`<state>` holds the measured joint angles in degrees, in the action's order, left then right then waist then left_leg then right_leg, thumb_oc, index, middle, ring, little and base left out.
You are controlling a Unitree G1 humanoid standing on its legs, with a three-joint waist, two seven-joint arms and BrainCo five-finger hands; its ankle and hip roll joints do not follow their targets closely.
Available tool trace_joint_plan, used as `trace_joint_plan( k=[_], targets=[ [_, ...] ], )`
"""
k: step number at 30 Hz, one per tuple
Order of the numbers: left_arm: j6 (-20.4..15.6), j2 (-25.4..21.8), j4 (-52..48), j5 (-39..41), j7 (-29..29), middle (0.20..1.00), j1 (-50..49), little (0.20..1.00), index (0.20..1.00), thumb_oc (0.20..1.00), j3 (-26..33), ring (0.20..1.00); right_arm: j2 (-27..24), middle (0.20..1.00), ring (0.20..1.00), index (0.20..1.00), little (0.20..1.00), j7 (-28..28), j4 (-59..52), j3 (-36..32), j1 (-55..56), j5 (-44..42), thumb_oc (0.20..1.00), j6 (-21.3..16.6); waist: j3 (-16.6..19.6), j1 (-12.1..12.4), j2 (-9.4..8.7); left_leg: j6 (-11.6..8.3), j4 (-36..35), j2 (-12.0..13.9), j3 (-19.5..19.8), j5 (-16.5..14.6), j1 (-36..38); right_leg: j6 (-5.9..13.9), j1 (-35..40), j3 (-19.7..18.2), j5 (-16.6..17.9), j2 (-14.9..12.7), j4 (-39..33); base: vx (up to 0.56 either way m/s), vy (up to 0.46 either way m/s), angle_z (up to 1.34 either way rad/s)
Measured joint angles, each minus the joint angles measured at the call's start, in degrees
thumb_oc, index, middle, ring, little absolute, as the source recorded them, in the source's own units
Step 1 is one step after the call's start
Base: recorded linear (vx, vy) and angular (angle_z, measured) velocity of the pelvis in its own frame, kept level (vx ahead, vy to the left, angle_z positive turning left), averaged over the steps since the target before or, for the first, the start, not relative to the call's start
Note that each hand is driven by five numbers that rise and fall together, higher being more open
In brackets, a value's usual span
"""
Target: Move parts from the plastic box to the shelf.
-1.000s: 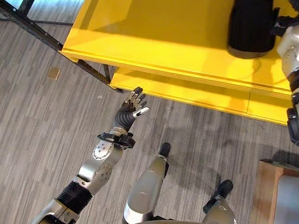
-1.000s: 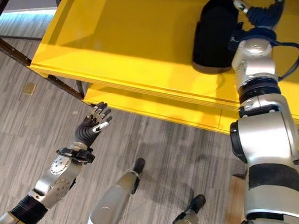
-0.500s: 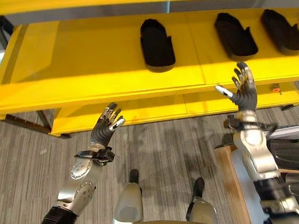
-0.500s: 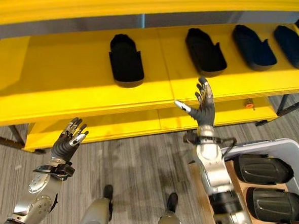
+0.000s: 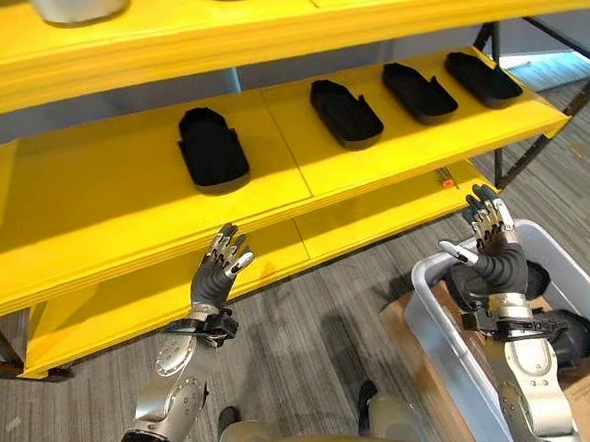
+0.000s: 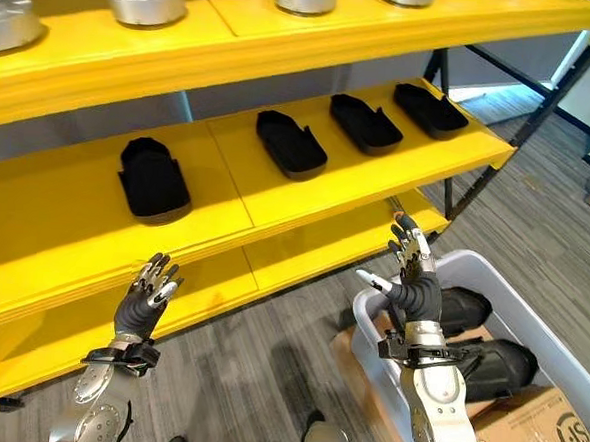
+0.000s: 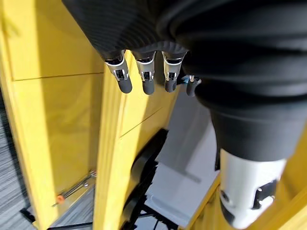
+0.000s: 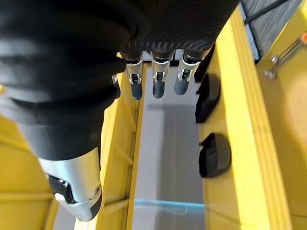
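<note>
A dark printed mark, perhaps a round logo with letters beside it, stands on the side of the brown cardboard box [image 6: 540, 431] at the lower right; it is too small to read. No other text, number or sign is legible.

Four black parts [image 5: 213, 150] are lying on the yellow shelf [image 5: 106, 204]. The right hand [image 5: 494, 248] is hovering, fingers spread, over the plastic box [image 5: 449, 331].
</note>
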<state>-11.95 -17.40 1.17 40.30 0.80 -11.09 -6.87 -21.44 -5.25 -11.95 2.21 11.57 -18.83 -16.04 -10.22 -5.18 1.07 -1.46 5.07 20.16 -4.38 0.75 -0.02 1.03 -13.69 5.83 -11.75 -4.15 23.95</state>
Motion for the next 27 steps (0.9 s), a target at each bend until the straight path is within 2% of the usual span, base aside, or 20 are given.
trace_joint_plan(
  k=[1,2,3,4,6,7,9,10,12,14,16,19,20,21,22,23,24,25,26,27],
  targets=[
    [0.00,0.09,0.38,-0.48,0.05,1.000,-0.69,1.000,1.000,1.000,0.08,1.000,0.28,1.000,1.000,1.000,1.000,-0.46,0.55,-0.20,1.61,-0.02,1.000,0.01,-0.38,0.07,-0.05,1.58,-0.18,0.23,0.04,4.12,-0.28,-0.68,0.32,0.02,-0.38,0.61,-0.22,0.01,-0.137,-0.06],
    [-0.01,0.11,0.77,-0.57,-0.03,1.000,-0.88,1.000,1.000,1.000,-0.42,1.000,-0.20,1.000,1.000,1.000,1.000,-0.70,0.62,-0.56,1.73,-0.01,1.000,0.03,-0.41,-0.22,0.19,1.25,-0.40,0.06,0.11,7.85,-0.92,-1.82,0.40,0.30,0.03,1.03,-0.90,0.06,-0.122,0.18],
    [-0.02,0.63,2.73,-1.27,-0.26,1.000,0.68,1.000,1.000,1.000,-1.96,1.000,-0.48,1.000,1.000,1.000,1.000,-1.32,0.63,-3.67,2.11,-0.06,1.000,0.02,-0.87,-0.55,0.21,-2.37,1.42,-2.32,0.33,5.97,-4.41,-2.27,1.69,-0.08,2.53,0.55,-5.18,0.11,-0.091,0.12],
    [-0.06,0.96,3.12,-1.49,-0.43,1.000,0.10,1.000,1.000,1.000,-2.19,1.000,-0.75,1.000,1.000,1.000,1.000,-1.93,0.57,-4.82,1.61,-0.05,1.000,0.01,-0.85,-0.23,0.37,-3.44,-0.72,-8.77,3.73,2.43,-5.19,-2.33,4.93,-0.48,6.24,0.30,-12.65,0.11,-0.090,0.06],
    [-0.63,0.98,2.79,-1.53,-0.43,1.000,-1.33,1.000,1.000,1.000,-1.93,1.000,-1.41,1.000,1.000,1.000,1.000,-1.90,0.54,-5.26,1.57,-0.03,1.000,-0.14,-0.88,0.06,0.17,-2.94,-3.10,-18.28,9.79,1.55,-7.32,-1.96,7.59,-1.58,9.23,0.30,-19.06,0.07,-0.104,-0.33],
    [-1.07,0.88,2.40,-1.58,-0.44,1.000,-3.41,1.000,1.000,1.000,-1.39,1.000,-1.57,1.000,1.000,1.000,1.000,-2.12,1.08,-4.63,0.42,0.04,1.000,-0.22,-0.98,0.58,-0.26,-1.87,-3.93,-24.31,16.42,0.83,-9.23,-1.64,6.95,-3.83,11.36,0.48,-20.78,0.04,-0.055,-0.99],
    [-1.37,1.15,2.35,-1.59,-0.40,1.000,-5.82,1.000,1.000,1.000,-0.70,1.000,-1.66,1.000,1.000,1.000,1.000,-2.09,4.90,-3.31,-4.97,0.48,1.000,-0.27,-1.75,3.45,-0.36,-0.04,-2.44,-32.57,32.02,0.04,-12.21,-0.20,4.88,-12.51,13.47,2.37,-23.28,-0.03,0.033,-1.92],
    [-1.28,1.58,2.39,-1.59,-0.46,1.000,-5.65,1.000,1.000,1.000,-0.87,1.000,-1.33,1.000,1.000,1.000,1.000,-2.23,6.62,-3.37,-6.81,0.60,1.000,-0.23,-2.66,3.30,0.03,1.44,-0.23,-33.57,33.40,0.03,-13.28,-0.61,4.79,-13.92,13.97,4.03,-23.70,-0.04,0.094,-1.82],
    [-1.33,1.52,2.35,-1.56,-0.45,1.000,-4.61,1.000,1.000,1.000,-0.81,1.000,-0.49,1.000,1.000,1.000,1.000,-2.11,5.73,-2.20,-6.97,0.48,1.000,-0.22,-2.87,2.61,1.72,2.74,3.33,-31.88,33.13,-0.93,-12.60,-1.15,4.44,-16.79,13.90,6.62,-23.35,0.06,0.164,-1.33],
    [-1.15,0.79,2.33,-1.54,-0.66,1.000,0.97,1.000,1.000,1.000,-1.82,1.000,1.03,1.000,1.000,1.000,1.000,-1.14,3.65,-1.53,-3.28,-0.22,1.000,-0.21,-4.11,2.11,1.53,3.66,2.73,-30.89,27.06,0.24,-12.68,0.12,3.92,-19.20,11.81,6.60,-20.83,0.08,0.122,-1.14],
    [-1.61,0.40,2.19,-1.56,-0.92,1.000,3.59,1.000,1.000,1.000,-1.57,1.000,1.80,1.000,1.000,1.000,1.000,-0.22,3.78,-1.23,-1.30,-1.26,1.000,0.33,-4.22,1.39,1.29,3.50,1.51,-30.92,24.37,0.88,-10.12,-0.28,4.38,-19.26,8.18,5.91,-14.69,0.15,0.152,-0.93],
    [-2.04,-0.79,2.38,-1.56,-0.86,1.000,2.85,1.000,1.000,1.000,-1.49,1.000,2.82,1.000,1.000,1.000,1.000,1.08,1.53,0.95,-0.95,-3.23,1.000,0.96,-3.07,1.88,0.76,3.46,-3.74,-29.81,18.03,1.52,-4.14,1.64,6.45,-20.30,4.42,6.15,-8.41,0.16,0.154,-1.09],
    [-2.04,-0.79,2.38,-1.56,-0.86,1.000,2.85,1.000,1.000,1.000,-1.49,1.000,2.82,1.000,1.000,1.000,1.000,1.08,1.53,0.95,-0.95,-3.23,1.000,0.96,-3.07,1.88,0.76,3.46,-3.74,-29.81,18.03,1.52,-4.14,1.64,6.45,-20.30,4.42,6.15,-8.41,0.08,0.099,-0.80],
    [-2.05,-0.79,2.35,-1.57,-0.89,1.000,3.09,1.000,1.000,1.000,-1.59,1.000,3.05,1.000,1.000,1.000,1.000,1.35,1.75,0.99,-1.26,-4.11,1.000,1.05,-2.87,1.77,0.61,3.27,-5.05,-29.81,17.07,1.71,-2.74,1.27,6.29,-20.83,4.09,6.72,-7.75,0.05,0.104,-0.28],
    [-2.01,-0.86,2.45,-1.57,-0.71,1.000,3.01,1.000,1.000,1.000,-1.64,1.000,3.38,1.000,1.000,1.000,1.000,1.31,2.11,1.14,-1.48,-4.88,1.000,1.58,-3.00,1.71,0.41,-1.87,-3.65,-29.36,15.50,0.44,-3.05,-0.24,6.25,-21.68,5.34,7.65,-8.73,0.05,0.105,-0.34],
    [-2.15,-2.11,2.08,-1.60,-0.63,1.000,3.50,1.000,1.000,1.000,-1.60,1.000,4.89,1.000,1.000,1.000,1.000,1.34,2.29,1.37,-1.78,-5.19,1.000,1.89,-3.35,1.64,-3.01,-1.69,3.96,-31.83,14.82,0.76,-6.51,-1.57,6.66,-22.90,7.46,5.08,-10.47,0.06,0.114,-0.08],
    [-2.24,-3.47,2.04,-1.59,-0.53,1.000,3.03,1.000,1.000,1.000,-1.36,1.000,6.59,1.000,1.000,1.000,1.000,1.48,2.79,1.48,-2.46,-5.26,1.000,1.90,-2.54,1.84,-5.55,9.54,9.37,-32.23,15.16,-3.00,-9.81,-0.31,8.36,-25.89,5.23,2.92,-12.35,0.06,0.096,-0.42],
    [-2.23,-3.40,1.98,-1.60,-0.44,1.000,2.16,1.000,1.000,1.000,-1.28,1.000,5.87,1.000,1.000,1.000,1.000,1.63,3.24,1.34,-3.00,-5.22,1.000,1.92,-1.77,2.34,-3.92,4.87,3.63,-26.01,16.19,-4.96,-7.79,1.61,7.97,-25.33,3.97,5.75,-12.42,0.06,0.114,-0.71],
    [-1.93,-3.26,2.94,-1.59,-0.17,1.000,1.79,1.000,1.000,1.000,-0.68,1.000,6.24,1.000,1.000,1.000,1.000,1.64,4.54,1.70,-4.38,-5.24,1.000,2.28,-1.50,2.64,-4.97,5.70,1.61,-26.87,14.29,-3.57,-5.95,1.95,8.54,-25.61,2.75,4.03,-12.71,0.04,0.106,-0.92],
    [-1.92,-3.33,2.49,-1.72,-0.17,1.000,1.65,1.000,1.000,1.000,-1.59,1.000,6.85,1.000,1.000,1.000,1.000,1.48,4.56,0.88,-4.86,-5.24,1.000,2.11,-1.52,0.78,-3.76,6.42,-0.54,-27.13,12.68,-2.67,-4.19,2.69,8.74,-25.91,2.95,3.13,-13.42,0.02,0.128,-0.81]
  ],
)
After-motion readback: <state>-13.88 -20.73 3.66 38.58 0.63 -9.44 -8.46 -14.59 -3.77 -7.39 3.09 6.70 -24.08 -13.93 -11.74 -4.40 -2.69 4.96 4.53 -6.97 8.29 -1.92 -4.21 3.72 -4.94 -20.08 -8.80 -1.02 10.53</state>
